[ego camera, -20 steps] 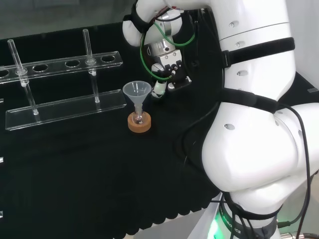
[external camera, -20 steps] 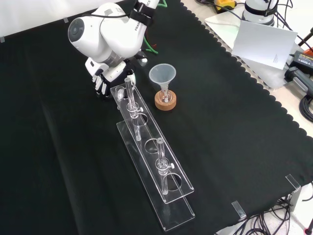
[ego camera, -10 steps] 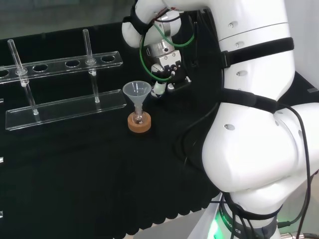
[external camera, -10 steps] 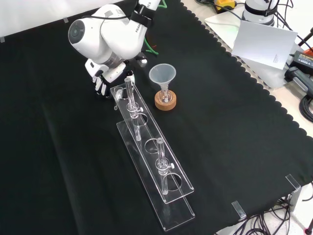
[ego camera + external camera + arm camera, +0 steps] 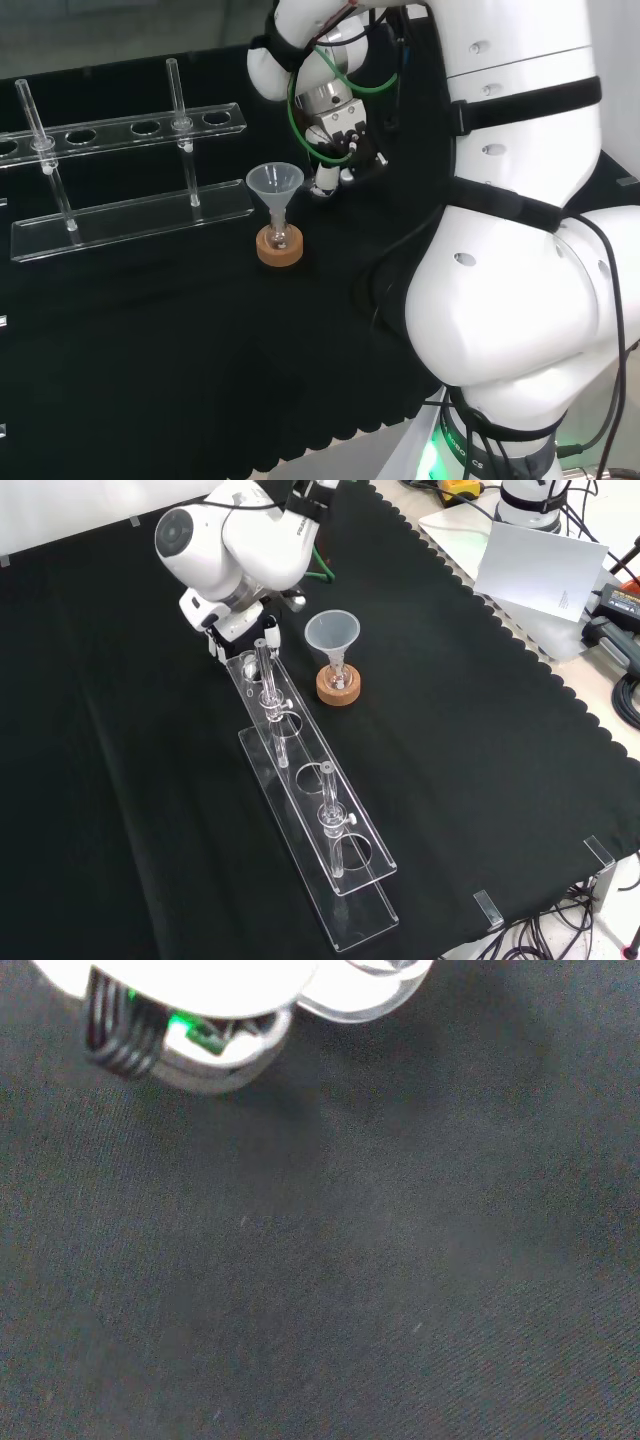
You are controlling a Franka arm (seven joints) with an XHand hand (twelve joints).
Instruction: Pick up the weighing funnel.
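Black cloth [image 5: 400, 1260] is seen under the hand [image 5: 338, 148], just beside the funnel [image 5: 275, 182]. The weighing funnel [image 5: 365, 1000] isn't grasped by it; the funnel still stands on its cork base.

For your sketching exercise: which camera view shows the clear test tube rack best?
The front view: the whole rack lies in frame, both tubes standing in it. The head view shows it side-on, with its left end cut off by the picture's edge. The wrist view faces the black cloth.

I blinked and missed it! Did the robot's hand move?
Yes. In the front view the hand has gone up and a bit right, judged against the still rack.
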